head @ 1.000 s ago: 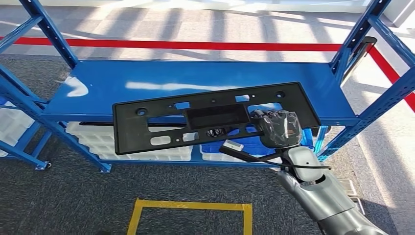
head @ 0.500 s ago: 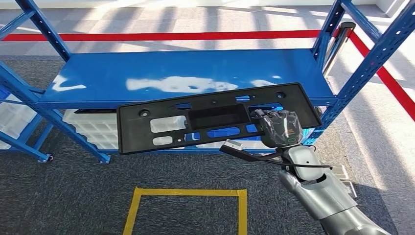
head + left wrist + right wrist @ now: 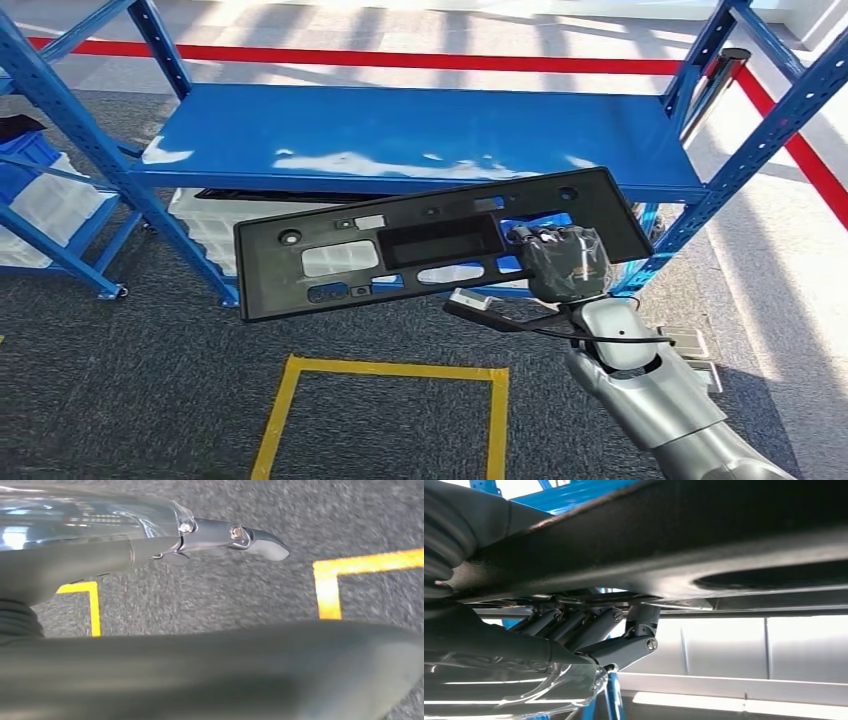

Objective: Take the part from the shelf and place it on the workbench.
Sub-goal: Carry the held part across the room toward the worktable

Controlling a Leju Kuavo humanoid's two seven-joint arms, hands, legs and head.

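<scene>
The part [image 3: 300, 268] is a long black plastic panel with several cut-outs and a recess in its middle. It hangs tilted in the air in front of the blue shelf board [image 3: 420, 135], its left end lower. My right hand [image 3: 568, 262] grips it near its right end, reaching up from below. In the right wrist view the dark fingers [image 3: 594, 630] curl under the part [image 3: 674, 545]. My left hand [image 3: 150, 545] hangs over the grey carpet, a finger stretched out straight, holding nothing.
Blue uprights [image 3: 80, 130] frame the rack on both sides. White crates [image 3: 215, 225] sit under the shelf board, and a blue bin [image 3: 25, 155] stands at far left. A yellow tape square [image 3: 390, 372] marks the carpet below. A black post [image 3: 725, 70] stands at right.
The whole picture has shifted, so the camera moved. The part, which was already held up in front of the shelf board, is still in my right hand.
</scene>
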